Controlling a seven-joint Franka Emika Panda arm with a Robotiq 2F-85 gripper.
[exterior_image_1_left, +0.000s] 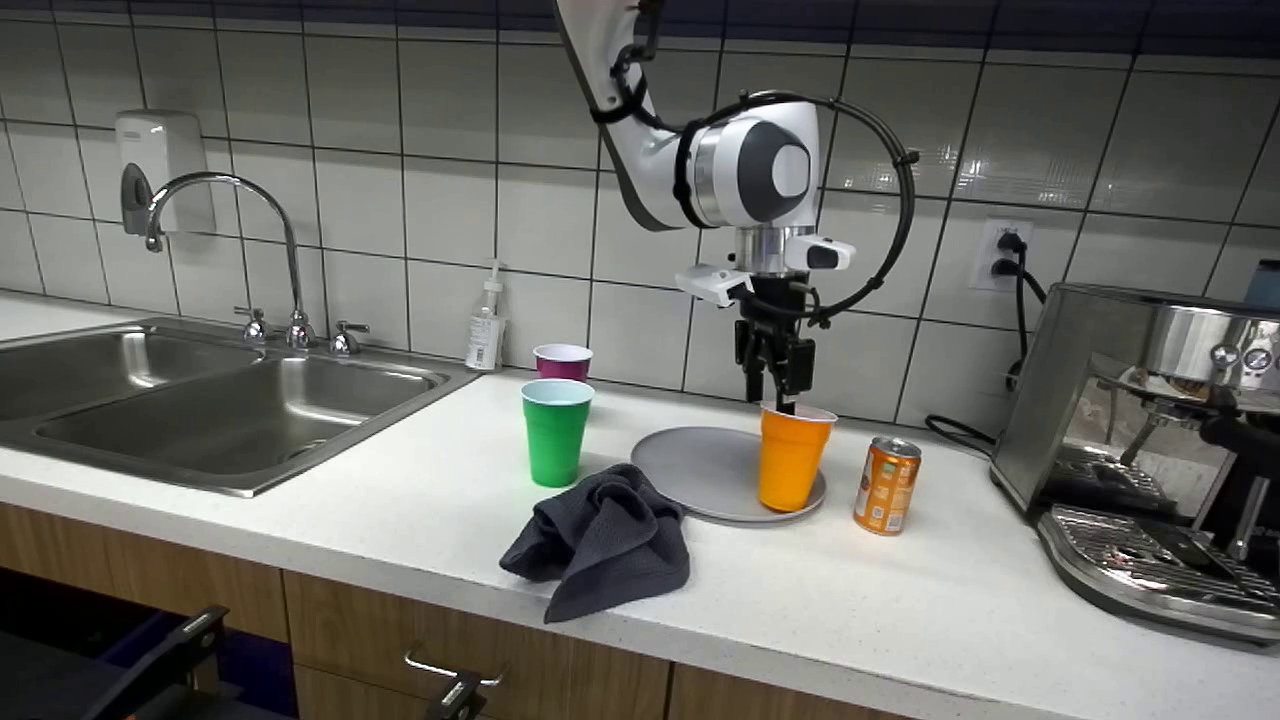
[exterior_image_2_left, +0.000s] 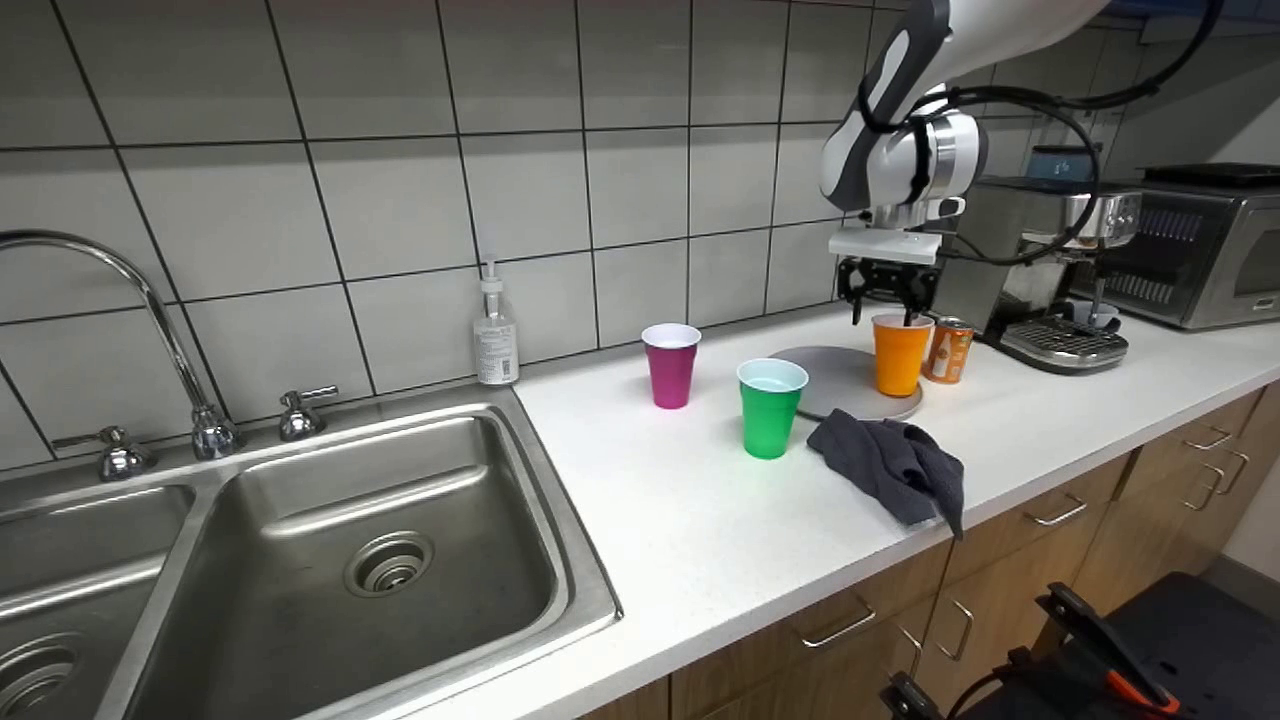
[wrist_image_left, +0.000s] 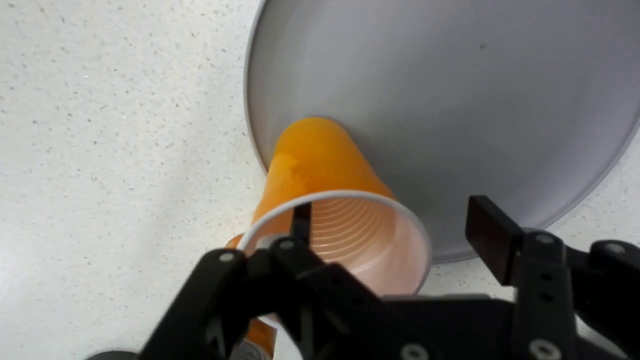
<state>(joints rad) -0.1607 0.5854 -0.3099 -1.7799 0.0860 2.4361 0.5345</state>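
Note:
An orange cup (exterior_image_1_left: 790, 465) with a white rim stands upright near the edge of a grey plate (exterior_image_1_left: 690, 465). Over it, my gripper (wrist_image_left: 395, 220) points down with its jaws wide apart. In the wrist view, one of its fingers (wrist_image_left: 301, 220) reaches inside the cup's mouth. The opposite pad (wrist_image_left: 492, 240) is outside the cup, above the plate, with a visible gap to the cup wall. Nothing is squeezed between them. Whether the inner finger touches the wall, I cannot tell. Both exterior views show the gripper (exterior_image_2_left: 882, 318) at the cup's rim.
An orange can (exterior_image_1_left: 887, 487) stands close beside the plate. A green cup (exterior_image_1_left: 555, 440), a purple cup (exterior_image_2_left: 670, 370) and a crumpled dark towel (exterior_image_1_left: 620, 545) are on the counter towards the sink (exterior_image_2_left: 390, 500). A coffee machine (exterior_image_1_left: 1150, 460) stands past the can. A soap bottle (exterior_image_2_left: 495, 340) is by the wall.

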